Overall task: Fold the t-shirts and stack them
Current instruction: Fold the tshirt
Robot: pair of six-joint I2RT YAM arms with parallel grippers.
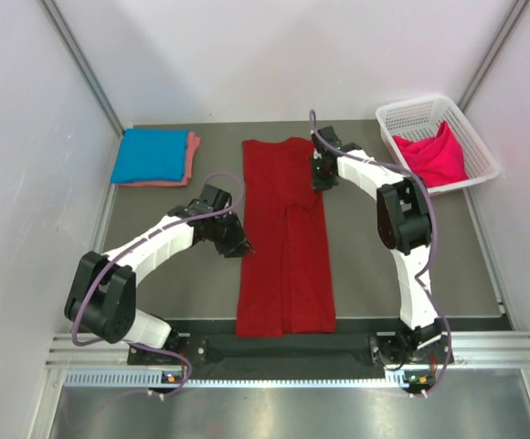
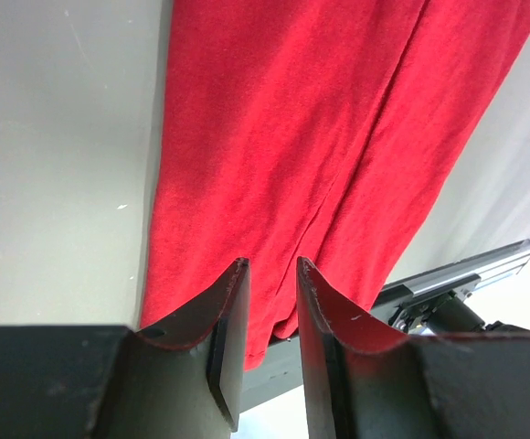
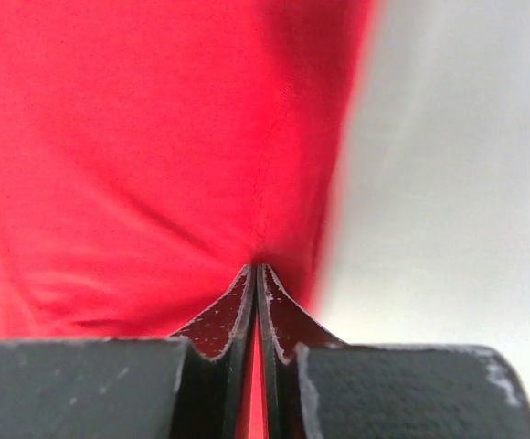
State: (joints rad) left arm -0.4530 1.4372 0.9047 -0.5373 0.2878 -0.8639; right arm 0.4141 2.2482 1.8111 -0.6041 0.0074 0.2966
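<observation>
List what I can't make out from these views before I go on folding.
- Salmon pink shirt: top view, blue shirt covers all but an edge.
- Hot pink shirt: top view, bunched in the basket, underside hidden.
- Where the right gripper pinches the dark red shirt: right wrist view blurred; from above, its arm covers it.

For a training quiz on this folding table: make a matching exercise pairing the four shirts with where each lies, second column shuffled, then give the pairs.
1. dark red shirt
2. bright blue shirt
3. salmon pink shirt
4. hot pink shirt

A. inside the white basket
B. on top of the far-left pile
C. spread long down the middle of the table
D. under another shirt, only its edges showing

Pairs: 1-C, 2-B, 3-D, 4-A
</observation>
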